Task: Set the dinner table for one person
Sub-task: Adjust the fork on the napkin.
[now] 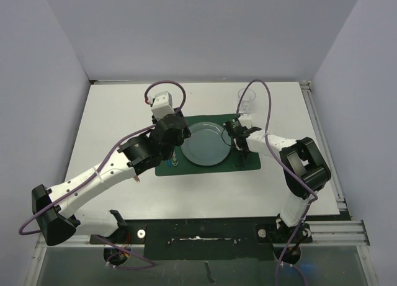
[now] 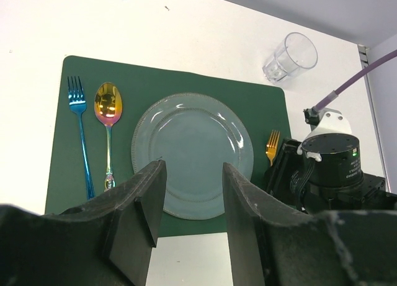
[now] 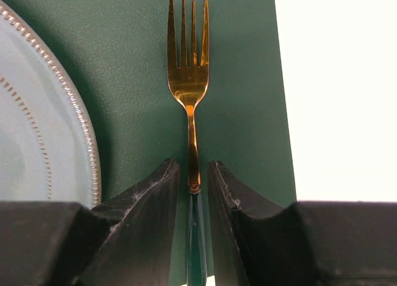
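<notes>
- Worktop (image 1: 118, 112): one, matte white, rectangular, metal-railed, spreading beneath both arms and carrying everything.
- One dark green rectangular placemat (image 2: 186, 81) lies mid-worktop.
- One round grey-blue plate (image 2: 192, 152), glossy, with a beaded rim.
- Two metal forks, a blue fork (image 2: 79, 131) and a gold fork (image 3: 189, 81); one iridescent spoon (image 2: 108, 112); one clear tumbler (image 2: 290, 56) off the mat.
- Left fingers (image 2: 146, 211) stand apart, empty, above the plate.
- Right fingers (image 3: 149, 211) closely flank the gold fork's handle; whether they grip it cannot be told.
</notes>
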`<control>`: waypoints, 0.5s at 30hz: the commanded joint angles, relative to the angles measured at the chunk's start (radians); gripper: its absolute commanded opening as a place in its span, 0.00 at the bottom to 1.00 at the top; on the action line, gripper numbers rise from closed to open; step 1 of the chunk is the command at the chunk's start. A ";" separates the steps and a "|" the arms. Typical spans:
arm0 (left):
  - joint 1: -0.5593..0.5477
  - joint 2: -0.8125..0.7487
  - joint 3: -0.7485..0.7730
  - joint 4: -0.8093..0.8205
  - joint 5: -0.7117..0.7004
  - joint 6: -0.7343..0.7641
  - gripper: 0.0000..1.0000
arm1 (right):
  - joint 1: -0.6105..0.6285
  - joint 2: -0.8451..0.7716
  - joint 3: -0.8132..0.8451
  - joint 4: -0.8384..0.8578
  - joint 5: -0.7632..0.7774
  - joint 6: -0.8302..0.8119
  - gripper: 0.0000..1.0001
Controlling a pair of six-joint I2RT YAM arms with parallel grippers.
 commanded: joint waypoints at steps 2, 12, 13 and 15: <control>0.000 -0.039 0.002 0.012 -0.032 0.014 0.40 | -0.015 0.000 0.014 0.035 0.023 0.013 0.24; 0.001 -0.042 0.010 0.012 -0.039 0.015 0.40 | -0.035 0.014 -0.018 0.067 -0.008 0.018 0.03; 0.003 -0.040 0.010 0.012 -0.039 0.015 0.40 | -0.035 0.015 -0.019 0.068 -0.009 0.019 0.03; 0.003 -0.037 0.012 0.012 -0.040 0.014 0.40 | -0.037 0.015 -0.022 0.070 -0.009 0.020 0.03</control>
